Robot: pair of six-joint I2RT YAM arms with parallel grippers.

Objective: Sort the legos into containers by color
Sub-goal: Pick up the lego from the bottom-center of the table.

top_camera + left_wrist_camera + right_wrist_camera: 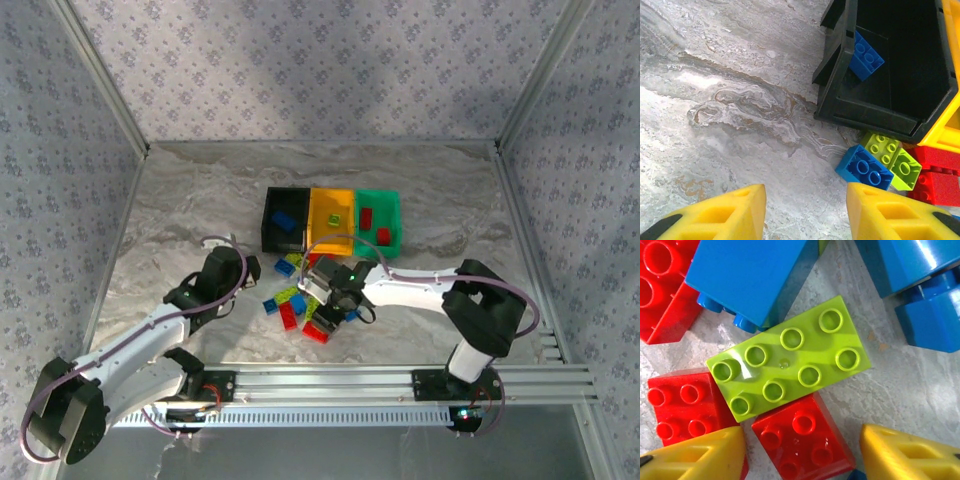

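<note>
- right gripper (800,462) is spread wide with nothing in its grip, hanging low over the pile, a red brick (802,437) sitting right between its fingers
- just past that and touching it is a lime brick (788,357), and further out a big blue brick (747,275)
- looks like the pick step to me: drop a bit, close on the red one without dragging its lime neighbour, then carry it ahead to the green bin (378,193), which has red in it
- left gripper (805,215) is partly open and empty, hovering over bare table
- ahead and to its right is a small blue brick (864,167), and beyond that the black bin (865,112)
- yellow bin (332,192) sits between the other two
- table (180,200) is grey marbled stuff, with flowery wallpaper panels (300,60) all round
</note>
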